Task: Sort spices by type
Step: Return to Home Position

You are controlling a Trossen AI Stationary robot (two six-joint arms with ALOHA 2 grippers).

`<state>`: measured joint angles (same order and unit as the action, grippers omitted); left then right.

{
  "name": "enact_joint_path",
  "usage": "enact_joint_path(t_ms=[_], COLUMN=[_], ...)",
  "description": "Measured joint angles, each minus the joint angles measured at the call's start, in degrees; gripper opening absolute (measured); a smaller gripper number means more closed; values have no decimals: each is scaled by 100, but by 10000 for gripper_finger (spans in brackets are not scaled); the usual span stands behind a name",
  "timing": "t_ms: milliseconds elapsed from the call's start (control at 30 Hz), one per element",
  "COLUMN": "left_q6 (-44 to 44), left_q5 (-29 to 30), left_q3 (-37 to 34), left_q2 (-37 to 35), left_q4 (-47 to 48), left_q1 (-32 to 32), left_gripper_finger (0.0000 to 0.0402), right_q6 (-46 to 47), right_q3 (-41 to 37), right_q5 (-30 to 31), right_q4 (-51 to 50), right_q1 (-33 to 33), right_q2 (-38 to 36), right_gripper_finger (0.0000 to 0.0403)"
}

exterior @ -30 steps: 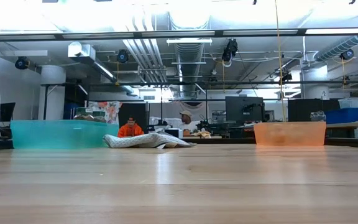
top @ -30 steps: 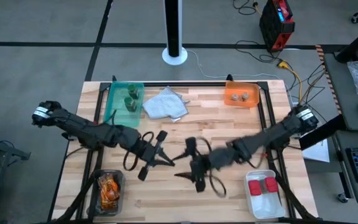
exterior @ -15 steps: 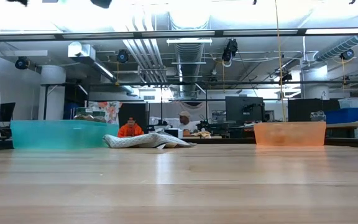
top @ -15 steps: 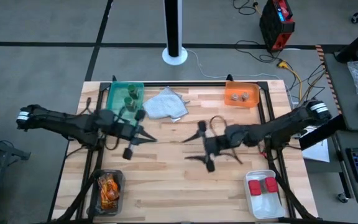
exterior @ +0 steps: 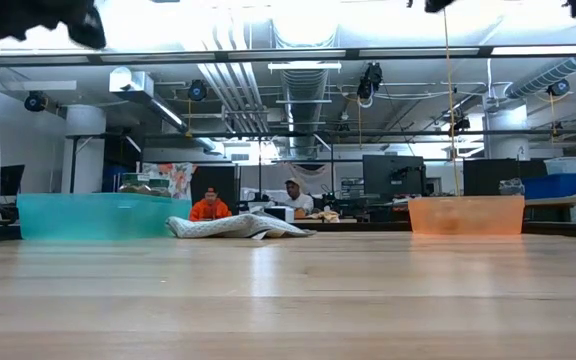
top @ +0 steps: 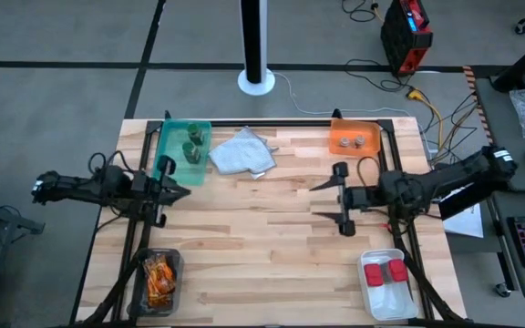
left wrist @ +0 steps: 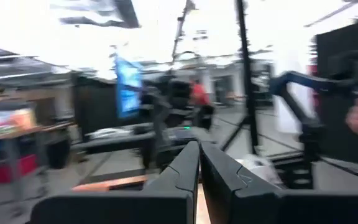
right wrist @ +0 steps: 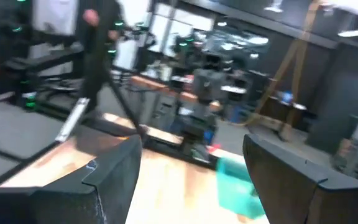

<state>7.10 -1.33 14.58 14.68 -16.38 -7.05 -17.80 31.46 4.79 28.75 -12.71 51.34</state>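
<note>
The spices lie sorted in trays. Green-capped jars (top: 192, 146) stand in the teal tray (top: 167, 146) and small grey round jars (top: 353, 141) in the orange tray (top: 340, 146). Red boxy containers (top: 384, 271) lie in the white tray (top: 372, 296), and orange-brown packets (top: 159, 277) fill the tray at the near left. My left gripper (top: 182, 189) (left wrist: 199, 163) is shut and holds nothing, hovering level by the table's left side. My right gripper (top: 315, 202) (right wrist: 191, 174) is open and holds nothing, right of the table's middle.
A pale grey cloth (top: 241, 153) (exterior: 233, 226) lies crumpled at the far edge between the teal tray (exterior: 103, 215) and the orange tray (exterior: 465, 214). The table's black frame rails (top: 135, 237) run along both sides. Bare wood (top: 253, 246) spans the middle. People sit in the room behind.
Both arms have drawn back from the table's middle: my left gripper toward the left edge, my right gripper toward the right edge. Both have swung sideways from aiming toward the near middle to pointing more straight across the table. No spice has moved.
</note>
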Motion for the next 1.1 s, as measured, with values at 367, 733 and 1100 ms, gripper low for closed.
enact_joint_path(t_ms=[367,733,1100], left_q6=[-150,-519,-281], left_q5=[846,996,1280], left_q3=[-926,-1396,-1400], left_q2=[-1480,-1472,-1433], left_q4=[589,889,907], left_q1=[7,20,20], left_gripper_finger=[0,0,0], right_q6=[72,273,-280], right_q3=[-1275,-2905,-3077], right_q5=[335,274,265], right_q4=[11,131,-942], right_q1=[251,588,638], right_q2=[-1789,-3862,-5093], right_gripper_finger=[248,253,275])
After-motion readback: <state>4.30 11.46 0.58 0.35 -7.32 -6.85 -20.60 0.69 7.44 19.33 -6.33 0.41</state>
